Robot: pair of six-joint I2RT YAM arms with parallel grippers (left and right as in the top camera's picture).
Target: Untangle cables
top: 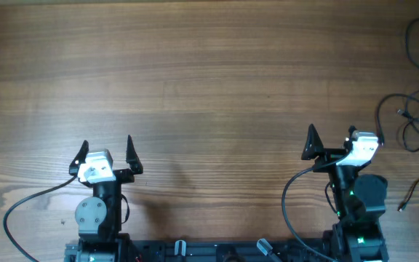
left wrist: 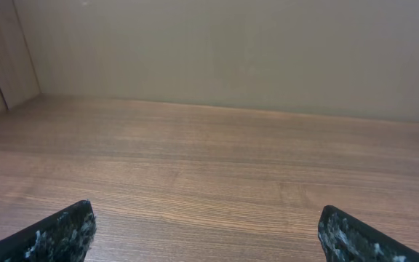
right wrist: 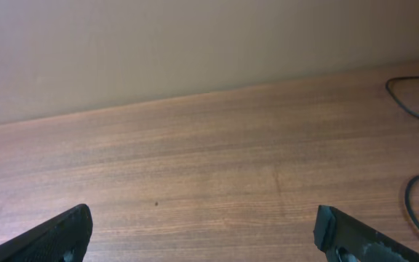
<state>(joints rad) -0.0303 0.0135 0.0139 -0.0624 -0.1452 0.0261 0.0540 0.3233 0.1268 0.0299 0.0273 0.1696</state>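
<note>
Plainly, both grippers hover well above the table by the robot's base, jaws spread wide and holding nothing. The left gripper (top: 107, 143) has only bare table (top: 209, 73) ahead of it. The right gripper (top: 332, 134) is the nearer one, because the cables (top: 412, 120) lie off to its right along the table's right edge. Closest is a short strand (top: 406, 200) with a plug tip, beside the right arm's base. Beyond it sits the looped tangle, and farthest is a wide loop (top: 409, 42) running out of view. The group stretches front to back, so the right arm likely has to swing rightward.
</note>
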